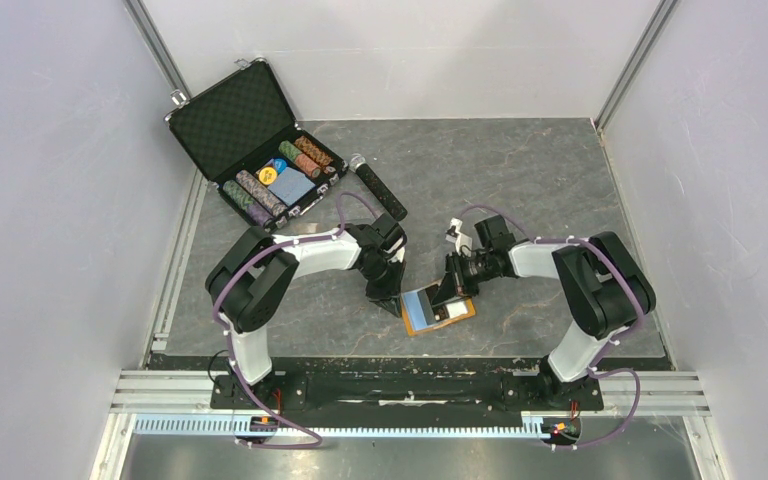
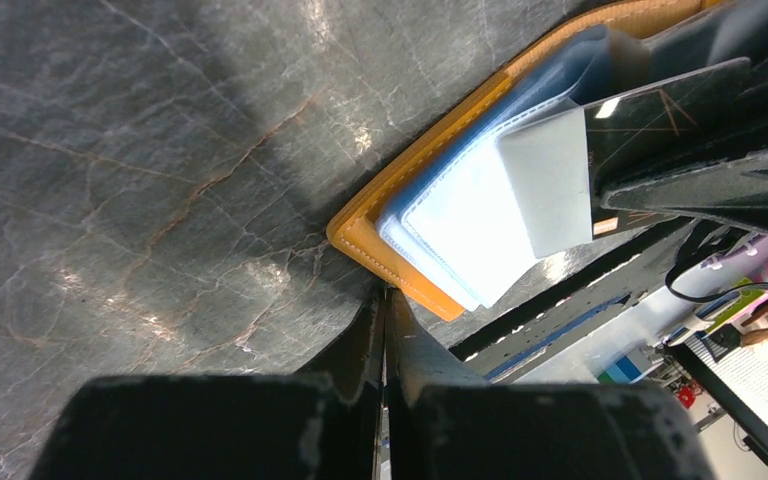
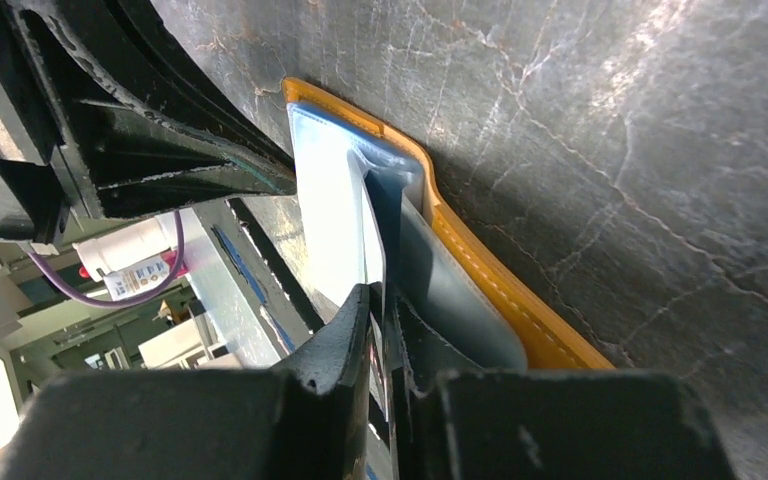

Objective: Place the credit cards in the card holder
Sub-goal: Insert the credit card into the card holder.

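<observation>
Card holder (image 1: 425, 312), where did you have it?
— Open on the counter (image 2: 160, 200), between my two tools, its long side running from one toward the other.
— And the tools?
— My right tool (image 3: 382, 297) was pinched to a sliver on a black credit card (image 2: 660, 110), whose far end sat in a pocket. My left tool (image 2: 385, 300) was fully shut and empty, tips beside the holder's corner. The pocket lay leftward of the card, so I judged the right arm should push that way.

Grey stone-look desk (image 2: 160, 150), veined, faintly glossy. Orange leather-like card holder (image 2: 362, 238), stitched rim, smooth pale-blue lining. Glossy black credit card (image 2: 660, 110). Matt black plastic fingers (image 2: 360, 345), scuffed edges. Foam-lined chip case (image 1: 230, 115).
</observation>
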Robot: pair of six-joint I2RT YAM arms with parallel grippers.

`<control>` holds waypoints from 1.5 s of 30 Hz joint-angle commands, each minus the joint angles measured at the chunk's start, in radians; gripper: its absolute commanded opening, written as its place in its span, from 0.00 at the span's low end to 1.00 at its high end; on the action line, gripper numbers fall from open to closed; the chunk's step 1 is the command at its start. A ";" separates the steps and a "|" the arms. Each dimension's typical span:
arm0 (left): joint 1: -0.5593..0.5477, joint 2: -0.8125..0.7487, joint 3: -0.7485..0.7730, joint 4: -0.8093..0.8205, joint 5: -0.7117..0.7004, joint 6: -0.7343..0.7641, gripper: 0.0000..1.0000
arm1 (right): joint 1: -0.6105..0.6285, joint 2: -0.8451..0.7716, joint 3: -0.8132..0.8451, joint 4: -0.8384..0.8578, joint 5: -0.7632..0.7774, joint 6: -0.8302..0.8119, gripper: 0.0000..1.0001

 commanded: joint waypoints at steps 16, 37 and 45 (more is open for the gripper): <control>-0.015 0.046 0.021 0.069 -0.014 -0.043 0.02 | 0.086 -0.095 0.108 -0.288 0.349 -0.064 0.50; -0.015 0.069 0.086 0.100 0.028 -0.082 0.02 | 0.135 -0.132 0.214 -0.443 0.440 -0.144 0.87; -0.014 0.090 0.106 0.102 0.040 -0.083 0.02 | 0.147 -0.182 0.275 -0.519 0.544 -0.205 0.98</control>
